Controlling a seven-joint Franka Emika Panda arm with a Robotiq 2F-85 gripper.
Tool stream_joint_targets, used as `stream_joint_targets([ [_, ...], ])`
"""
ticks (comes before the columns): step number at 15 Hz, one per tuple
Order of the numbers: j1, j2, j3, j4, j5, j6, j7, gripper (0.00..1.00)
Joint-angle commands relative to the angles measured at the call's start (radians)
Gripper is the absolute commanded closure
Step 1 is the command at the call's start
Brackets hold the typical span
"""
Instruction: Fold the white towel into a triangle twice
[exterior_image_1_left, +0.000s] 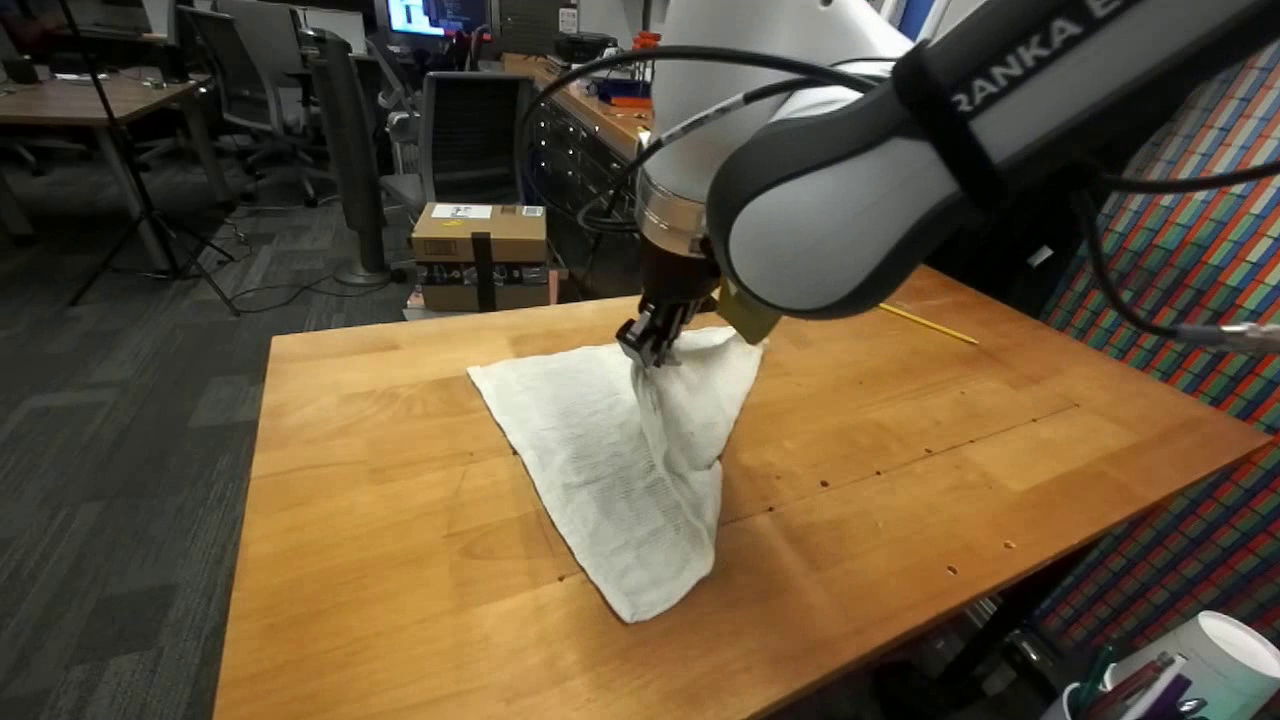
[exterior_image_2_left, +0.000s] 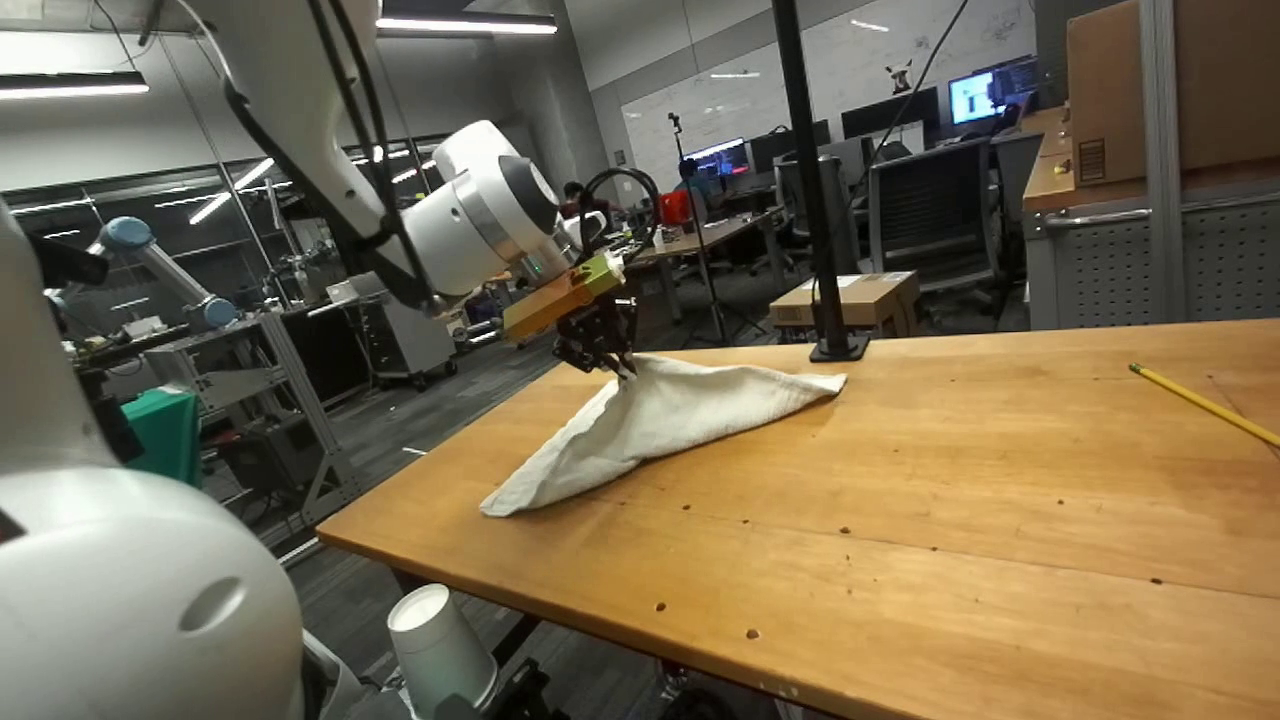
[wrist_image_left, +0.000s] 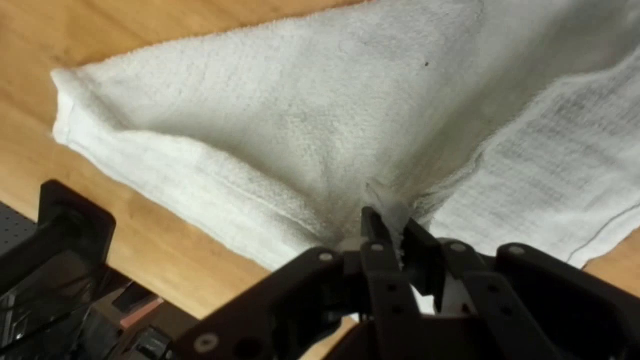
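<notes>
- The white towel (exterior_image_1_left: 590, 450): creased, on the desk (exterior_image_1_left: 380, 520) near its far edge in both exterior views.
- The gripper (wrist_image_left: 392, 224): clamped on a pinch of the towel.
- A black pole (exterior_image_2_left: 813, 200): at the far edge, near the towel.
- A yellow pencil (exterior_image_1_left: 930, 323): in an exterior view, toward the far right corner.

In an exterior view, up and right from the gripper (exterior_image_1_left: 650, 360), the arm (exterior_image_1_left: 1080, 110) carries white letters (exterior_image_1_left: 1040, 52) "RANKA E"; farther left, the box (exterior_image_1_left: 447, 246) label (exterior_image_1_left: 461, 211) is unreadably small.
</notes>
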Motion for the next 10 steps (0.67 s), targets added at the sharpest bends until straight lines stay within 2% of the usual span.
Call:
stream_joint_targets([
  [1,0.018,0.175,0.000,0.198,-0.115,0.008,0.095,0.91],
  [3,0.037,0.243,0.001,0.266,-0.132,0.007,0.113,0.91],
  [4,0.091,0.273,-0.037,0.293,-0.119,0.009,0.110,0.91],
  [10,0.241,0.393,-0.049,0.395,-0.087,-0.003,0.109,0.91],
])
